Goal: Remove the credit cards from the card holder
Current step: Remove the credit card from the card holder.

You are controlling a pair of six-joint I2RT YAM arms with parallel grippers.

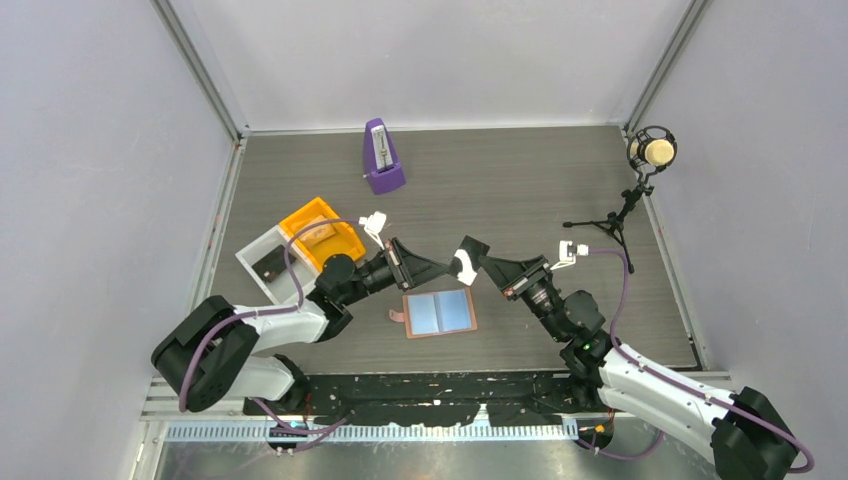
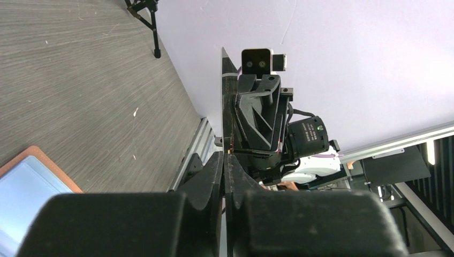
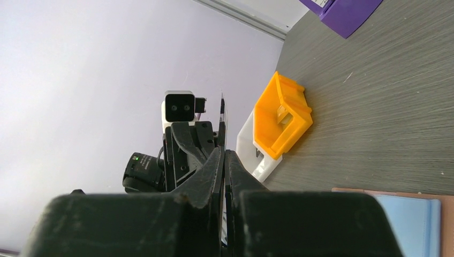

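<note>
Far left: white tray (image 1: 258,252) touching orange tray (image 1: 320,236).

Left gripper (image 2: 225,160): raised above bench (image 1: 560,190), fingers pressed together on near edge of a credit card (image 1: 465,260). Card seen edge-on in both wrist views, clear of the bench surface.

Card holder (image 1: 440,313): lying open, flat, blue-grey faces up, near-centre of bench, just below the two grippers; small tab on its left side.

Right gripper (image 3: 223,155): faces the left one, pinching the same card from the opposite end.

Far centre: purple metronome (image 1: 382,157). Far right: microphone on stand (image 1: 650,152).
</note>
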